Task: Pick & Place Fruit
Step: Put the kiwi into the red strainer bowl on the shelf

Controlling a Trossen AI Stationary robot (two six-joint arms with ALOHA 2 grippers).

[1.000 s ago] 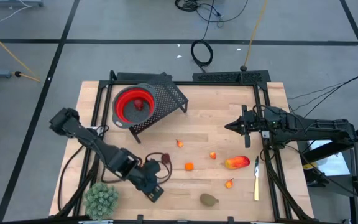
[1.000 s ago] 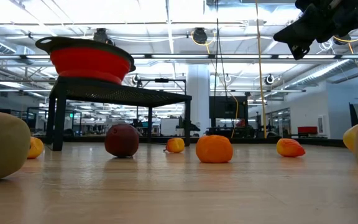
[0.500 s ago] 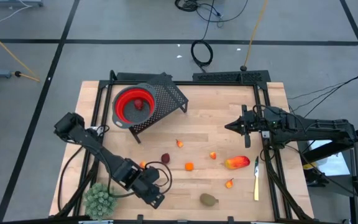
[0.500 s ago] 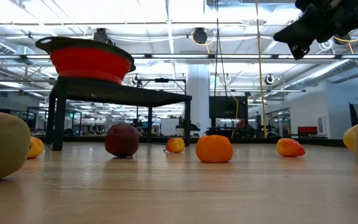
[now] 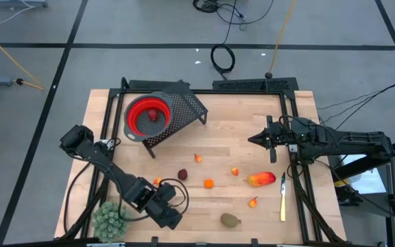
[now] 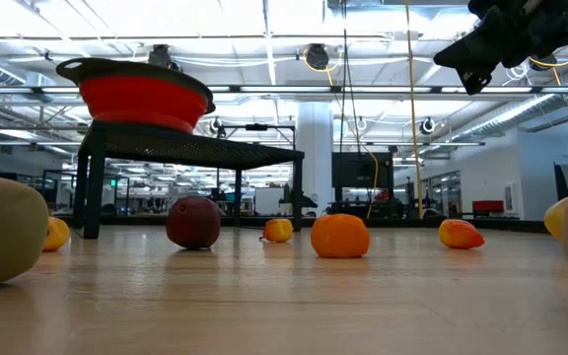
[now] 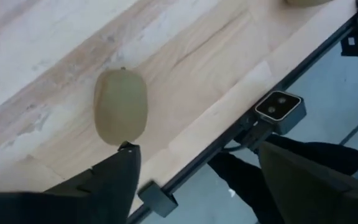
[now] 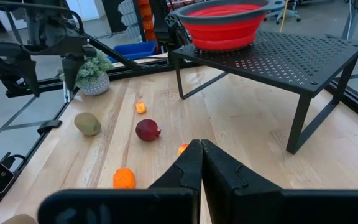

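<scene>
The left gripper (image 5: 172,216) hangs low near the front edge of the table (image 5: 252,116), just beside the spiky plant (image 5: 111,219), with its fingers (image 7: 114,177) spread wide apart and nothing between them; through its wrist view a brownish-green oval (image 7: 120,107) lies on the wood just ahead of the fingertips, close to the table's edge rail, its long axis running at a slant to that edge. The right gripper (image 5: 252,140) hovers over the right half of the table, fingers pressed together and holding nothing, with bare wood beneath it. The fruit is scattered across the middle and front of the table: a dark red ball (image 5: 182,175), a small orange piece (image 5: 208,183), tiny bits (image 5: 197,158) and (image 5: 235,171), another (image 5: 254,202), and a second brownish-green oval (image 5: 230,219) near the front edge. The longer red-orange-yellow piece (image 5: 261,180) lies with its long axis nearly left to right, slightly tilted. At the back left, a red bowl (image 5: 147,116) sits on a black perforated stand (image 5: 187,106), with one red piece inside (image 5: 153,114). Open wood stretches between the stand and the scattered fruit.
</scene>
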